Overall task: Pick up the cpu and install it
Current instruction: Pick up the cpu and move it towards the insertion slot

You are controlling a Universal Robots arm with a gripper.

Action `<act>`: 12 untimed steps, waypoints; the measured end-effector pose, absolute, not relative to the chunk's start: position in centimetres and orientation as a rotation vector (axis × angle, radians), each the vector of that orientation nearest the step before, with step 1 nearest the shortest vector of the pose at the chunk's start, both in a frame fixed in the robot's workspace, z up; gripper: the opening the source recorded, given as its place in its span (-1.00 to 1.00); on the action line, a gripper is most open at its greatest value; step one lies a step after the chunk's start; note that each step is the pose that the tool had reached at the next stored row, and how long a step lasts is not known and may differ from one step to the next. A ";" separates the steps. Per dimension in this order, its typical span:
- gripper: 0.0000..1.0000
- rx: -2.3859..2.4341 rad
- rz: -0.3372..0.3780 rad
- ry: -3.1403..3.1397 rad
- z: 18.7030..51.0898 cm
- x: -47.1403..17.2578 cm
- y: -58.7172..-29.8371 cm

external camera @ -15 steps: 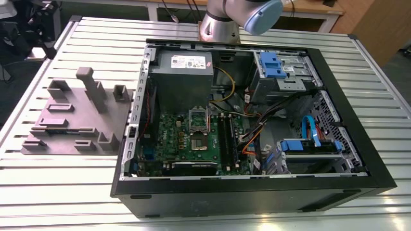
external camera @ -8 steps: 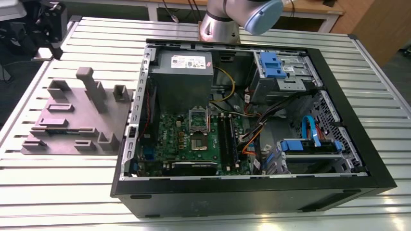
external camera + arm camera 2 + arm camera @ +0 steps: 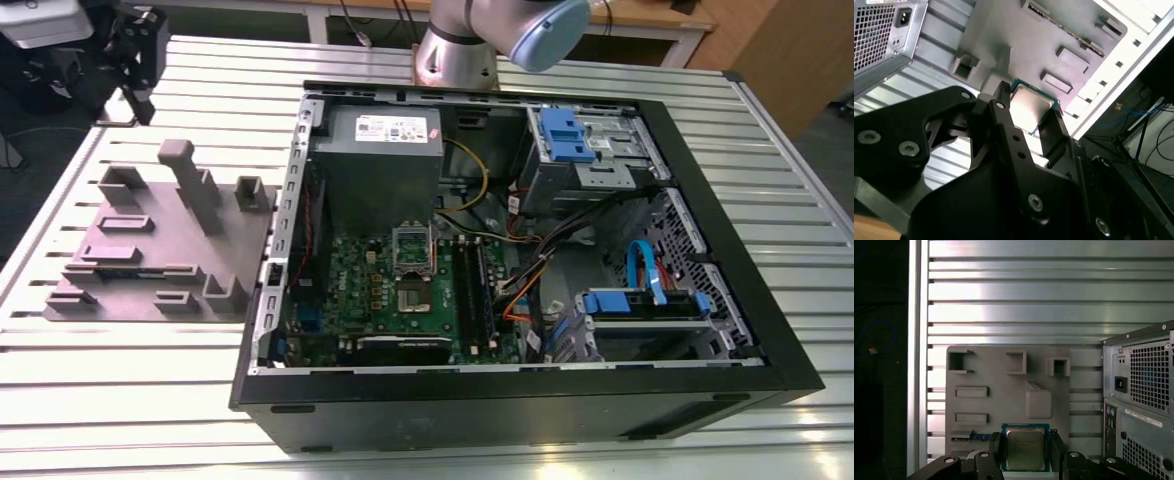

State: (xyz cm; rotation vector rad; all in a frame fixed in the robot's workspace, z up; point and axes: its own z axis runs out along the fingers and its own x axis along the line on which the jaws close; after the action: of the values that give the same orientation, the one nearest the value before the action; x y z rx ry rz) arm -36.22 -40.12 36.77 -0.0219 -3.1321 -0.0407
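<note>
The cpu, a small square chip with a silvery metal top and a green rim, sits between the two black fingers of my gripper. The fingers press against its opposite edges, so the gripper is shut on it. In the second wrist view the cpu shows again between the fingertips of the gripper. It hangs well above the grey-mauve plastic block on the slatted table. In the exterior view the motherboard's open silver socket frame lies inside the case.
The open black computer case lies on its side on the slatted metal table. The grey-mauve block with upright posts stands at the exterior view's left of it. The case's rear panel is beside the block. The arm's base is behind the case.
</note>
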 end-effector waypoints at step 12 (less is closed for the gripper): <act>-0.05 -0.022 -0.041 -3.132 36.8 -35.9 -40.1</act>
State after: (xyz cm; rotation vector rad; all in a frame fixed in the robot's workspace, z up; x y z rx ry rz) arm -35.85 -40.12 36.76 -0.0218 -3.1321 -0.0407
